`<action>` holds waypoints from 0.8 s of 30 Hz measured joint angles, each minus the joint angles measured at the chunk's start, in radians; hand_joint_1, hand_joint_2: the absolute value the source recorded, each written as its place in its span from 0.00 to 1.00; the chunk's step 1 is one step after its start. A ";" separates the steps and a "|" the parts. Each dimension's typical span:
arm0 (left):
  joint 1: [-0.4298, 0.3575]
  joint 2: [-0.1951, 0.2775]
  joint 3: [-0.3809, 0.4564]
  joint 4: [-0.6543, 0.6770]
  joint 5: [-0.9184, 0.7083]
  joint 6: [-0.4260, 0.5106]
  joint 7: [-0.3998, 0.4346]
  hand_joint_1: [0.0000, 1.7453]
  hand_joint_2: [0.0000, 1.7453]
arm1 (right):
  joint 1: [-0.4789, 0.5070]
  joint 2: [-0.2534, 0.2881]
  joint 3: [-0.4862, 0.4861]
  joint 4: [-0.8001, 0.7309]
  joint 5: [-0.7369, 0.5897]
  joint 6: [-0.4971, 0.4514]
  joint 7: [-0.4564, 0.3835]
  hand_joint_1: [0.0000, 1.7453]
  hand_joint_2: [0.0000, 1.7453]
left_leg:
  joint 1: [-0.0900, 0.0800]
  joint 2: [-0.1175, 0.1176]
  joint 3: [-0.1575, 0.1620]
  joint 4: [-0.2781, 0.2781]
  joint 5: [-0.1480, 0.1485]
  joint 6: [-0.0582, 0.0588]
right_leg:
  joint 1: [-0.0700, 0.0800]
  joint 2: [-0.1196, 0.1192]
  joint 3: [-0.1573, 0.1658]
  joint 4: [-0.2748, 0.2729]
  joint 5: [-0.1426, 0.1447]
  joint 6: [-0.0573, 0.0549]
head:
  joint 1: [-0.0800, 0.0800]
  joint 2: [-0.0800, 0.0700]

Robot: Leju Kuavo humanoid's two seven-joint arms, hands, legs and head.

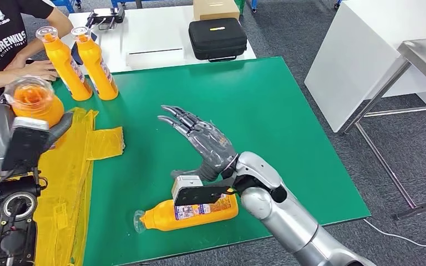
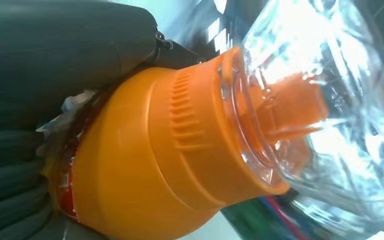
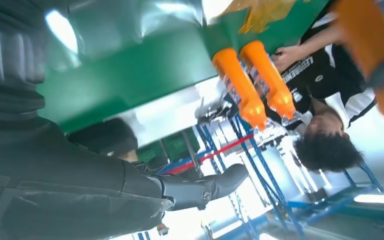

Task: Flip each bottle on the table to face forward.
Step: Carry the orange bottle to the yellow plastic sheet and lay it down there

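Observation:
My left hand [image 1: 11, 130] grips an orange bottle [image 1: 33, 102] with a clear cap, held up at the table's left; the left wrist view shows this bottle [image 2: 170, 150] close, my thumb [image 2: 55, 55] against it. My right hand [image 1: 202, 141] hovers open over the middle of the green table [image 1: 266, 105], fingers spread. Just below that wrist, an orange bottle [image 1: 191, 213] lies on its side near the front edge, cap to the left. Two orange bottles [image 1: 80, 64] stand upright at the far left; the right wrist view shows those bottles [image 3: 252, 82] too.
A person in a black shirt [image 1: 5, 33] sits at the far left, one hand [image 1: 33, 69] resting by the upright bottles. A yellow plastic bag [image 1: 83, 149] lies on the table's left. A black case [image 1: 217, 37] sits on a white table behind. A metal table [image 1: 421, 61] stands right.

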 joint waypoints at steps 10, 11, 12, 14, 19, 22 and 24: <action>-0.025 0.127 -0.048 0.167 -0.546 -0.191 0.076 1.00 1.00 | 0.065 -0.098 -0.006 -0.095 0.056 0.063 0.044 0.00 1.00 | 0.000 0.001 0.000 0.000 0.000 0.000 | 0.000 0.001 0.000 0.000 0.000 0.000 | 0.000 0.000; -0.031 0.135 -0.056 0.193 -0.550 -0.198 0.076 1.00 1.00 | 0.070 -0.106 -0.006 -0.095 0.061 0.072 0.048 0.00 1.00 | 0.000 0.001 0.000 0.000 0.000 0.000 | 0.000 0.001 0.000 0.000 0.000 0.000 | 0.000 0.000; -0.035 0.142 -0.062 0.214 -0.554 -0.203 0.076 1.00 1.00 | 0.074 -0.112 -0.005 -0.095 0.065 0.078 0.051 0.00 1.00 | 0.000 0.001 0.000 0.000 0.000 0.000 | 0.000 0.001 0.000 0.000 0.000 0.000 | 0.000 0.000; -0.046 0.155 -0.073 0.249 -0.567 -0.223 0.077 1.00 1.00 | 0.078 -0.121 -0.004 -0.095 0.073 0.099 0.058 0.00 1.00 | 0.000 0.001 0.000 0.000 0.000 0.000 | 0.000 0.001 0.000 0.000 0.000 0.000 | 0.000 0.000; -0.085 0.186 -0.107 0.379 -0.578 -0.302 0.059 1.00 1.00 | 0.089 -0.138 0.004 -0.094 0.108 0.174 0.077 0.00 1.00 | 0.000 0.001 0.000 0.000 0.000 0.000 | 0.000 0.001 0.000 0.000 0.000 0.000 | 0.000 0.000; -0.120 0.192 -0.134 0.496 -0.563 -0.338 0.034 1.00 1.00 | 0.098 -0.151 0.011 -0.091 0.124 0.228 0.092 0.00 1.00 | 0.000 0.001 0.000 0.000 0.000 0.000 | 0.000 0.001 0.000 0.000 0.000 0.000 | 0.000 0.000; -0.144 0.193 -0.155 0.571 -0.558 -0.358 0.027 1.00 1.00 | 0.105 -0.160 0.016 -0.087 0.131 0.261 0.108 0.00 1.00 | 0.000 0.001 0.000 0.000 0.000 0.000 | 0.000 0.001 0.000 0.000 0.000 0.000 | 0.000 0.000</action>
